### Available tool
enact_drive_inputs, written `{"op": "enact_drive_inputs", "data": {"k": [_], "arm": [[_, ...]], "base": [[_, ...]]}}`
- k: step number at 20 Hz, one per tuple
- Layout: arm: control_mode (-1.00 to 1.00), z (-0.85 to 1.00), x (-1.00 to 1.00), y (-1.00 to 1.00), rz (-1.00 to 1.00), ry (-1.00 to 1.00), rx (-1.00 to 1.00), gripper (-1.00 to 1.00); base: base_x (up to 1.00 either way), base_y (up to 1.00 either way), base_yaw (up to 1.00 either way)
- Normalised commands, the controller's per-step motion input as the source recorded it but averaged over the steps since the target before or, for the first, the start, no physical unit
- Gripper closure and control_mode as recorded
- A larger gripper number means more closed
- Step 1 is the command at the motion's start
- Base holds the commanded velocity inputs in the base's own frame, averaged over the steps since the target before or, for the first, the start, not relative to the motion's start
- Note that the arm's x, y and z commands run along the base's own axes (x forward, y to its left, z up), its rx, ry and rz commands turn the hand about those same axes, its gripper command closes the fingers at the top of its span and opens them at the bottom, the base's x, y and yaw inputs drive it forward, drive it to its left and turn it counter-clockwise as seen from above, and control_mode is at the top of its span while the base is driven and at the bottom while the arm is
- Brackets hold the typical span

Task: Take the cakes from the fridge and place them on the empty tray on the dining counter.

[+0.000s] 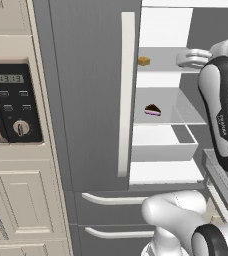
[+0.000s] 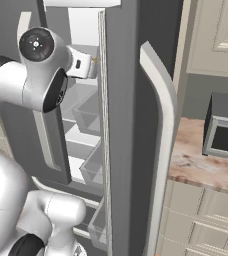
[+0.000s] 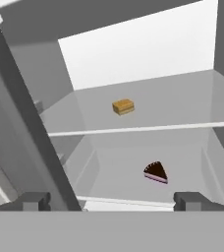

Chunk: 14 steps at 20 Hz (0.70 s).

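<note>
cakes: tan block point(image 3: 123, 107) sitting on upper glass shelf point(image 3: 182, 106), chocolate wedge point(image 3: 156, 172) lying on the shelf below, right of the block | gripper point(image 3: 111, 201): hovering at the fridge point(image 1: 86, 100) opening, jaws standing wide, gripping nothing | room: oven panel point(image 1: 13, 102) showing left of the fridge door

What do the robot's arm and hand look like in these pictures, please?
The arm is glossy white, built of rounded segments with dark grey-black joint bands, one bearing small white lettering. A round black cap with a pale centre closes one joint. The hand ends in two small, blocky dark grey fingertips.
</note>
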Motion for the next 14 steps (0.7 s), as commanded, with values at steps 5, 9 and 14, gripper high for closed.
{"op": "enact_drive_inputs", "data": {"k": [5,9,14], "arm": [[-1.00,-0.02,0.35,0.00,0.07,0.00,0.00,-1.00],[-1.00,-0.06,0.31,0.00,0.06,0.00,0.00,-1.00],[-1.00,-0.13,0.36,0.00,0.05,0.00,0.00,-1.00]], "base": [[0.00,0.00,0.00],[0.00,0.00,0.00],[0.00,0.00,0.00]]}}
